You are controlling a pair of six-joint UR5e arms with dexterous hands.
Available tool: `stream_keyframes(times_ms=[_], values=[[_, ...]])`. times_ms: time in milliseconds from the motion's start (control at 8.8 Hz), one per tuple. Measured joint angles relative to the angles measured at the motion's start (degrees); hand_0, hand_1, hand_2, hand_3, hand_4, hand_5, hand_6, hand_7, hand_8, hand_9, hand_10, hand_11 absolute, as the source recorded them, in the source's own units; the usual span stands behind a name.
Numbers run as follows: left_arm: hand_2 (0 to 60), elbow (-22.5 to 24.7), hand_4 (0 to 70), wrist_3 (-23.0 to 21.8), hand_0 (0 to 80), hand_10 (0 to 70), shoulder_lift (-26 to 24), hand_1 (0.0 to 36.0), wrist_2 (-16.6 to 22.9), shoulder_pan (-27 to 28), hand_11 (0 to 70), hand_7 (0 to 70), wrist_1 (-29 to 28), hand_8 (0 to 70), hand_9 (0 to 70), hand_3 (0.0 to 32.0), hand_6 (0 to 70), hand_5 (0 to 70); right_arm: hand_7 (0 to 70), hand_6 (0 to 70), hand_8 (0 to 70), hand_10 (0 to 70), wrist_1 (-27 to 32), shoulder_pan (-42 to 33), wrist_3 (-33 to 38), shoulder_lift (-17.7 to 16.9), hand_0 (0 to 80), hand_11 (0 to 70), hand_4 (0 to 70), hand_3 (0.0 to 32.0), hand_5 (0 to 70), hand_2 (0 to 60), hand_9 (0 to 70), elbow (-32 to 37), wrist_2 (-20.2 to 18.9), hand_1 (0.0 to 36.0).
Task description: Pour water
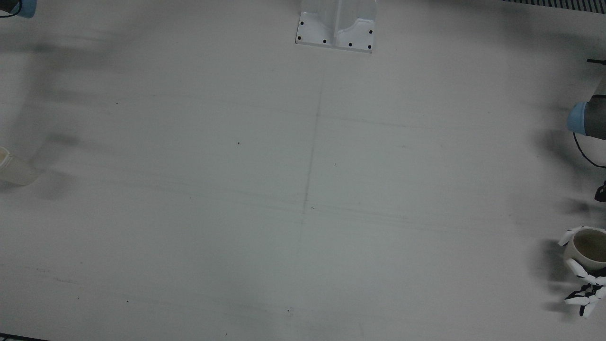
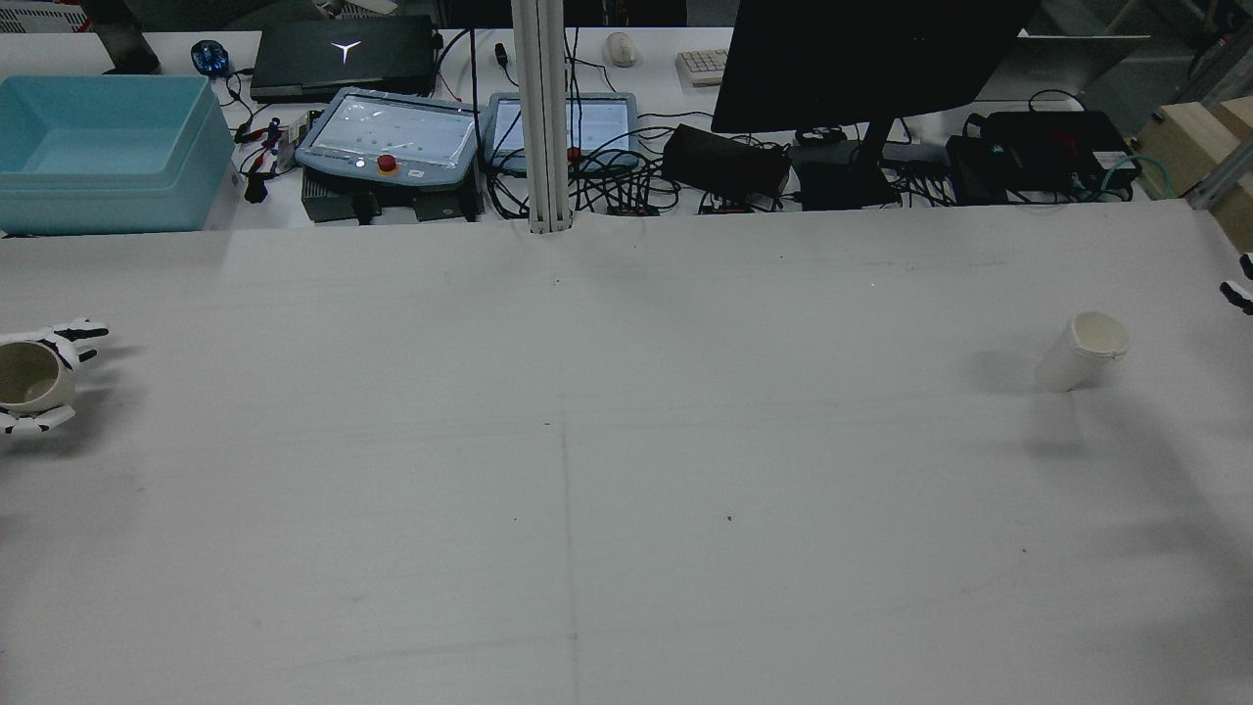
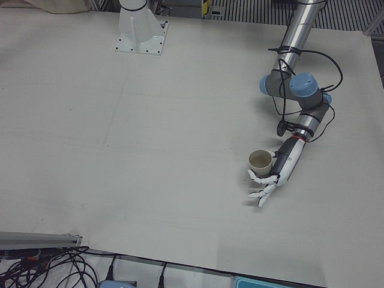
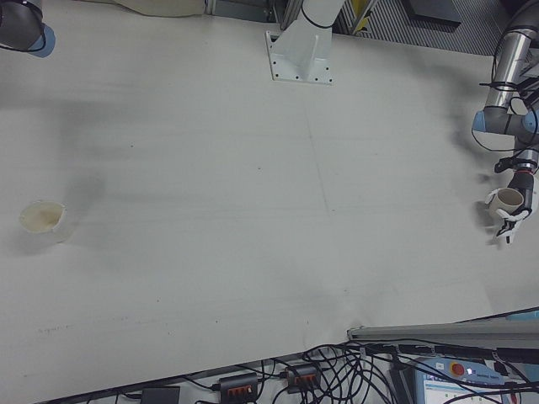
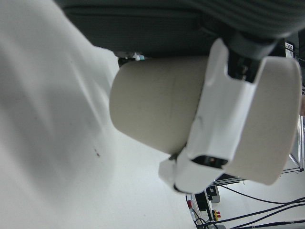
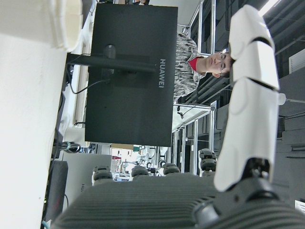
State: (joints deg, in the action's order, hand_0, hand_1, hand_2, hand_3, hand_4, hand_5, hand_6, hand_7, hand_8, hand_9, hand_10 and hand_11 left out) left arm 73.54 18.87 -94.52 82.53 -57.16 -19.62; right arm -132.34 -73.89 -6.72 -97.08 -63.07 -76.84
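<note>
Rear view: left hand, at nine o'clock on the bench, clasps a beige cup; white paper cup stands at three o'clock. Right hand's state: open and empty.

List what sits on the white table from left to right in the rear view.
Left hand wrapped around the beige cup at the left edge → white paper cup, standing alone → fingertips of the right hand at the right edge.
</note>
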Motion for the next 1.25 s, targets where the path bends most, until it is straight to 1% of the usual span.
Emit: stream_keyframes(times_ms=[114, 227, 341, 455, 568, 682, 795, 909, 1023, 1136, 1250], values=[[60.0, 0.7, 70.0, -0.3, 80.0, 8.6, 0.1, 36.0, 0.0, 0.0, 16.0, 22.2, 0.6, 6.0, 6.0, 0.0, 14.7, 70.0, 0.4, 0.0, 0.0, 0.2, 3.7, 0.8, -1.1, 3.3, 61.0, 3.5, 0.0, 4.6, 8.6, 10.0, 0.0, 8.1, -0.1, 27.7], [60.0, 1.0, 70.0, -0.5, 80.0, 8.6, 0.2, 36.0, 0.0, 0.0, 16.0, 22.0, 0.7, 6.0, 6.0, 0.0, 14.5, 70.0, 0.5, 0.0, 0.0, 0.3, 5.6, 1.7, -2.2, 5.8, 61.7, 3.7, 0.0, 4.8, 8.9, 10.1, 0.0, 13.6, -0.2, 28.2], [60.0, 1.2, 70.0, -0.7, 80.0, 8.5, 0.3, 36.0, 0.0, 0.0, 15.8, 22.0, 0.8, 6.0, 6.0, 0.0, 14.5, 70.0, 2.0, 0.3, 0.0, 0.7, 6.5, 2.6, -3.3, 7.3, 73.6, 4.8, 0.0, 5.6, 10.5, 13.9, 0.0, 16.5, -0.2, 33.4], [60.0, 1.2, 70.0, -1.2, 80.0, 8.5, 0.4, 36.0, 0.0, 0.0, 15.9, 21.9, 0.9, 6.0, 6.0, 0.0, 14.4, 70.0, 3.8, 1.1, 0.0, 1.0, 6.9, 3.5, -4.1, 8.0, 80.0, 5.6, 0.0, 6.4, 11.8, 17.2, 0.0, 17.7, -0.3, 36.0], [60.0, 1.3, 70.0, -1.8, 80.0, 8.4, 0.5, 36.0, -0.1, 0.0, 15.8, 21.9, 1.0, 6.0, 6.0, 0.0, 14.3, 70.0, 4.7, 1.8, 0.0, 0.3, 7.0, 4.3, -4.7, 8.3, 80.0, 4.4, 0.0, 7.0, 11.6, 17.2, 0.0, 18.2, -0.4, 35.9], [60.0, 1.3, 70.0, -2.2, 80.0, 8.4, 0.6, 36.0, -0.1, -0.1, 15.9, 21.9, 1.0, 6.0, 6.0, 0.0, 14.3, 70.0, 9.2, 3.4, 0.0, 0.0, 6.8, 5.2, -5.7, 8.4, 64.6, 0.0, 4.7, 11.8, 9.1, 9.1, 0.4, 18.3, -0.5, 28.6], [60.0, 1.3, 70.0, -2.4, 80.0, 8.4, 0.7, 36.0, -0.1, -0.1, 15.8, 21.8, 1.0, 6.0, 6.0, 0.0, 14.2, 70.0, 11.1, 4.1, 0.0, 0.0, 6.6, 6.2, -7.0, 8.5, 67.9, 0.0, 5.6, 12.2, 9.5, 9.7, 0.8, 18.4, -0.6, 29.6], [60.0, 1.3, 70.0, -2.5, 80.0, 8.5, 0.7, 36.0, -0.1, -0.1, 15.9, 21.6, 1.0, 6.0, 6.0, 0.0, 14.2, 70.0, 12.1, 4.6, 0.0, 0.0, 6.4, 7.1, -7.9, 8.5, 74.9, 0.5, 5.6, 11.6, 10.1, 11.5, 1.0, 18.2, -0.6, 31.7], [60.0, 1.3, 70.0, -2.6, 80.0, 8.6, 0.8, 36.0, -0.1, -0.1, 16.1, 21.5, 1.0, 6.1, 6.2, 0.0, 14.3, 70.0, 14.9, 5.7, 0.1, 0.0, 6.0, 7.7, -8.4, 8.5, 79.7, 0.9, 7.5, 11.0, 10.7, 13.8, 1.5, 17.6, -0.6, 33.5], [60.0, 1.3, 70.0, -2.6, 80.0, 8.7, 0.8, 36.0, -0.1, -0.1, 16.2, 21.6, 0.9, 6.2, 6.3, 0.0, 14.4, 70.0, 14.9, 5.7, 0.1, 0.0, 4.5, 8.1, -8.7, 8.7, 80.0, 0.9, 6.6, 11.4, 10.7, 14.4, 1.5, 16.4, -0.5, 33.8], [60.0, 1.3, 70.0, -2.5, 80.0, 8.7, 0.8, 36.0, -0.1, -0.1, 16.2, 21.5, 0.9, 6.3, 6.4, 0.0, 14.4, 70.0, 13.5, 4.7, 0.0, 0.0, 2.1, 8.4, -8.8, 8.9, 79.1, 0.9, 4.2, 11.8, 10.6, 14.0, 1.3, 14.8, -0.5, 33.7]])
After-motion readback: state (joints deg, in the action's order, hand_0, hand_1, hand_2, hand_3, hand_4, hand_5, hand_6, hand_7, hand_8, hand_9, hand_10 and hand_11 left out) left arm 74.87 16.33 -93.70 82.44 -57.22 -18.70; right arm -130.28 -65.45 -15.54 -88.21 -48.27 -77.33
